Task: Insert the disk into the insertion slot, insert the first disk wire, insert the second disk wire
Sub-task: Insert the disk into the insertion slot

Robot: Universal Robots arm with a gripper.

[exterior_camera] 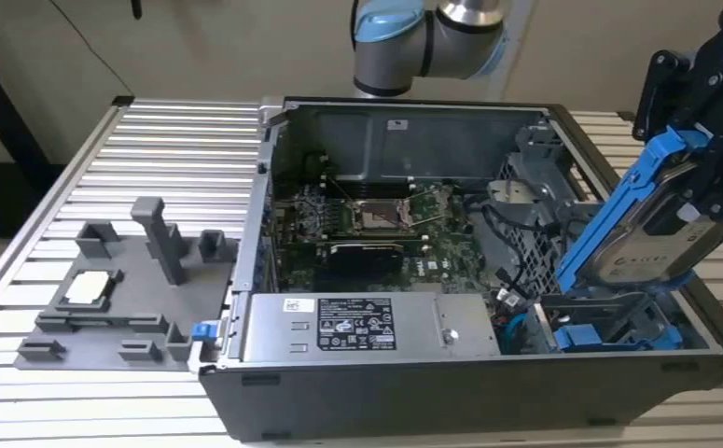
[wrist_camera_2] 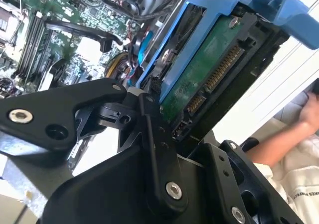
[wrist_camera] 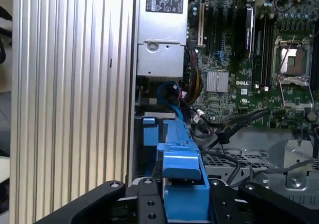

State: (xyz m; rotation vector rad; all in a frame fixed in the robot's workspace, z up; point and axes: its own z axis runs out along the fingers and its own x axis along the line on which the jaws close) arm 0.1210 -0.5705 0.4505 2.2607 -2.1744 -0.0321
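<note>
- Where your pincer [exterior_camera: 697, 177] hangs over the case corner at the exterior view's right, it is clenched on the disk [exterior_camera: 641, 247], gripping the blue carrier frame near its upper end.
- In the second wrist view, the black fingers [wrist_camera_2: 149, 129] press against the frame's edge. The drive's green circuit board and connector row face the camera.
- Your disk stands steeply tilted, upper end leaning toward the exterior view's right and lower end at the mouth of the insertion slot [exterior_camera: 635, 322]. It is not seated, and contact with the bay cannot be confirmed.
- A second blue carrier [exterior_camera: 579, 336] lies low in that same corner.
- In the first wrist view, loose cables [wrist_camera: 172, 92] lie just beside the power supply [exterior_camera: 361, 327], the grey box with the white label.
- The motherboard [exterior_camera: 361, 229] lies farther in, on the floor of the open computer case [exterior_camera: 461, 397].
- The case rests on your ribbed metal counter [exterior_camera: 174, 149], and a grey fixture plate [exterior_camera: 125, 308] sits right beside it at the exterior view's left.
- A person's arm [wrist_camera_2: 294, 129] shows beyond the disk in the second wrist view.
</note>
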